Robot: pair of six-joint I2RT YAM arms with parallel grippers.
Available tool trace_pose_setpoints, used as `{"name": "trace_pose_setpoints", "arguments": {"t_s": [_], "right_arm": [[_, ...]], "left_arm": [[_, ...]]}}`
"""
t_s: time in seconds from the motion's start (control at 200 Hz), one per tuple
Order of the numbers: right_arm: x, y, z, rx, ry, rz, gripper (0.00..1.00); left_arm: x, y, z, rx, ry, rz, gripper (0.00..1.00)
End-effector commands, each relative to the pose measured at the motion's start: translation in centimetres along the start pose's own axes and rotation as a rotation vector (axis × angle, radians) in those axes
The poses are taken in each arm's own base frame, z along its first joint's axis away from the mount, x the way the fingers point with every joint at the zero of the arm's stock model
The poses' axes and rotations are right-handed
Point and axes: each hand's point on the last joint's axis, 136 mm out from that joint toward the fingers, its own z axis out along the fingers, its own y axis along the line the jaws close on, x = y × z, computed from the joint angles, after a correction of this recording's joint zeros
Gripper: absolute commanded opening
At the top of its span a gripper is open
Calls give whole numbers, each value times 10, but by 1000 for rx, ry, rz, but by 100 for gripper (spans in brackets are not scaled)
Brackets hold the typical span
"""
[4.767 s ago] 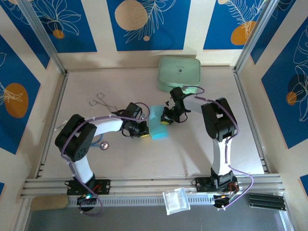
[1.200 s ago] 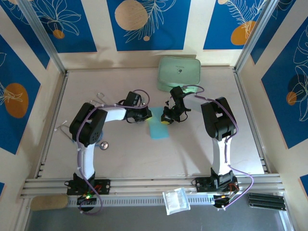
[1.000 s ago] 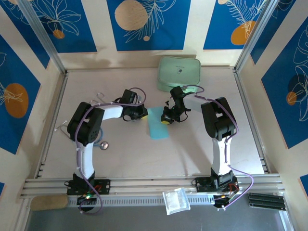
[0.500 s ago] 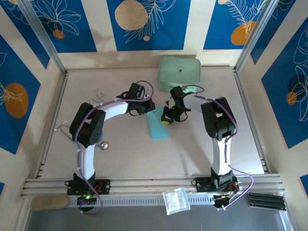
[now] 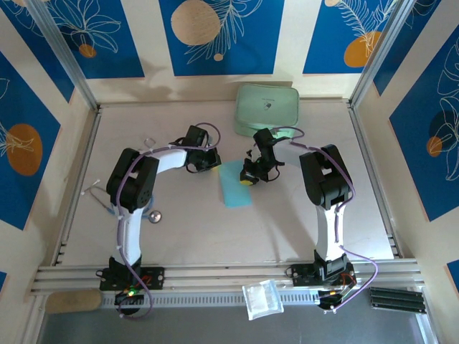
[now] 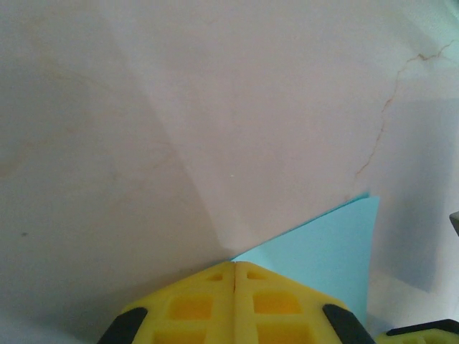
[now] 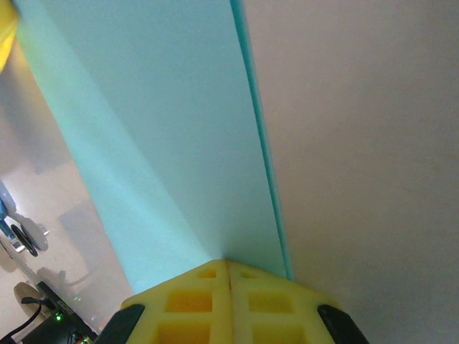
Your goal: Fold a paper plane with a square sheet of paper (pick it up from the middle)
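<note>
the square sheet of paper (image 5: 235,186) is lying folded at the centre of the top view. the left gripper (image 6: 234,266) and right gripper (image 7: 228,261), both closed, are resting at its upper left corner and right edge; pressing down while sliding slowly should be flattening it best.

both arms bend inward toward each other; the left end effector (image 5: 214,163) and right end effector (image 5: 247,180) point down, yellow jaws pressed together.
</note>
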Motion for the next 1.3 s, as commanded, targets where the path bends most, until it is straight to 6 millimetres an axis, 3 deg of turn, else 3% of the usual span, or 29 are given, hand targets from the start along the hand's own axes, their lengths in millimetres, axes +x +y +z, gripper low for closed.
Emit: {"name": "trace_pose_setpoints", "arguments": {"t_s": [0.0, 0.09, 0.175, 0.355, 0.47, 0.675, 0.845, 1.07, 1.296], "right_arm": [[23, -112, 26, 386, 68, 129, 1], [21, -109, 25, 382, 66, 121, 1], [19, -97, 20, 348, 75, 113, 1], [2, -56, 10, 295, 49, -42, 1], [-4, -25, 10, 209, 64, -163, 2], [-4, 11, 16, 111, 114, -370, 2], [-1, 29, 14, 30, 145, -490, 2], [-15, 39, 12, 1, 128, -526, 2], [-19, 73, -3, -127, 90, -556, 3]], "left_arm": [[-8, 48, -3, -132, -7, -17, 6], [-14, 51, -12, -164, -4, 17, 5], [-22, 39, -28, -166, -16, 59, 6], [-34, 3, -66, -100, -71, 106, 6], [-28, -14, -75, -22, -77, 97, 6], [5, -33, -56, 94, -2, 75, 7], [19, -23, -41, 73, 37, 47, 7], [32, 0, -27, 16, 70, -10, 6], [38, 14, -16, -9, 81, -40, 5]]}}
